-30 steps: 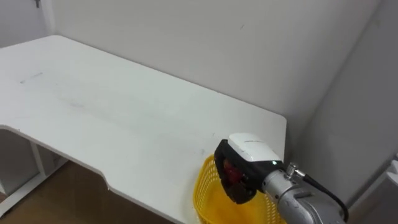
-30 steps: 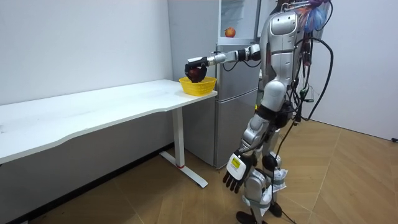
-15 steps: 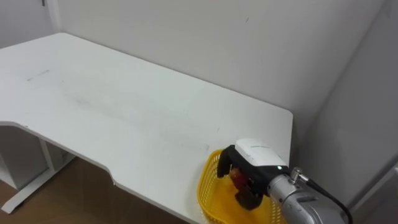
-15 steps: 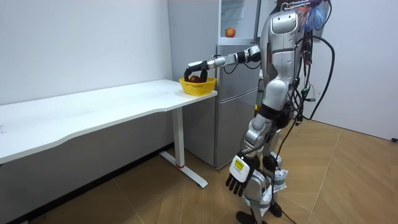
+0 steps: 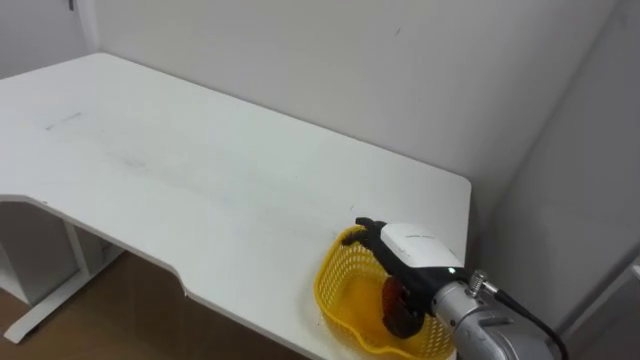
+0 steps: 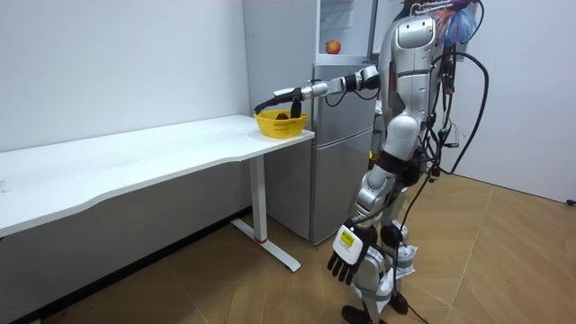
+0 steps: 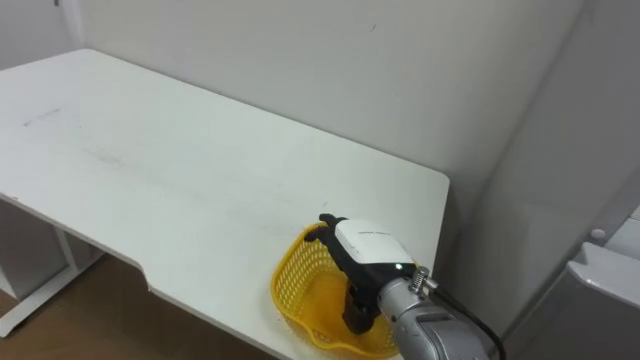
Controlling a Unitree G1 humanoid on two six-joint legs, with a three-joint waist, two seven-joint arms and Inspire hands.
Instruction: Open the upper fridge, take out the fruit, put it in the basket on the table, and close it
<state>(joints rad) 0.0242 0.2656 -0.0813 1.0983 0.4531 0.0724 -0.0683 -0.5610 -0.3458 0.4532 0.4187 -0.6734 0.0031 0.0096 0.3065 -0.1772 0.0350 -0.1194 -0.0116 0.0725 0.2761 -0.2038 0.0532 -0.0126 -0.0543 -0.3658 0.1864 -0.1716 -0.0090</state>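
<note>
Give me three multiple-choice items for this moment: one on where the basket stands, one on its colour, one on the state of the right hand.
1. Where does the basket stand?
A) on the floor
B) on the corner of the table nearest the fridge
C) on a chair

2. What colour is the basket?
A) yellow
B) blue
C) black

3. How is the right hand?
A) open above the basket, with the apple lying below it
B) curled into an empty fist
C) hanging by the leg

Answers: 1 B, the room view shows it at the table's end beside the fridge. 2 A, its wall is yellow. 3 A, the fingers reach straight over the rim. It is the left hand that hangs open by the leg.
</note>
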